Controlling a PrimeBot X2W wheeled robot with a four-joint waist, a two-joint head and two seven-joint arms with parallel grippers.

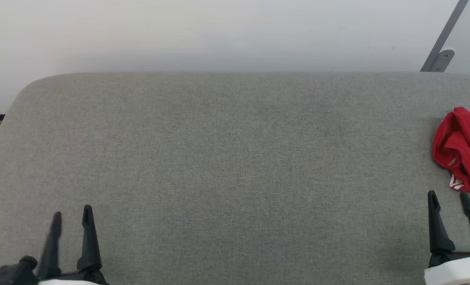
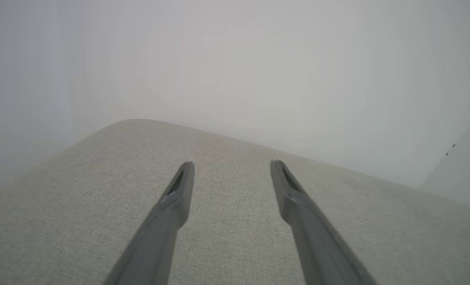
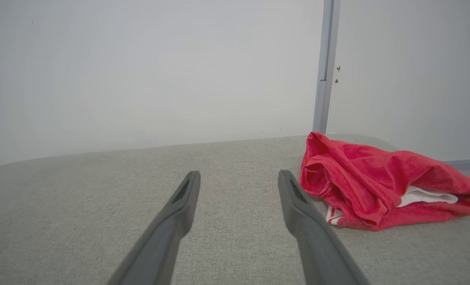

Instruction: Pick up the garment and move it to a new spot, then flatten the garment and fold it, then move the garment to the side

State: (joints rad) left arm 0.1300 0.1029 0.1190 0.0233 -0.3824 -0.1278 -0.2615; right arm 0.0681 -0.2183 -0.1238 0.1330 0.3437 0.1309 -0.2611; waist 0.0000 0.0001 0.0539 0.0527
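At three o'clock on the gray tabletop (image 1: pixel 235 158) the red garment (image 1: pixel 462 150) lies bunched up, near the right end effector (image 1: pixel 448 196), which like the left end effector (image 1: pixel 72 212) is spread apart and empty, so every step is left.

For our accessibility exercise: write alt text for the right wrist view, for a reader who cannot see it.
A crumpled red garment lies on a grey fabric surface, right of the right gripper, whose jaws stand open and empty.
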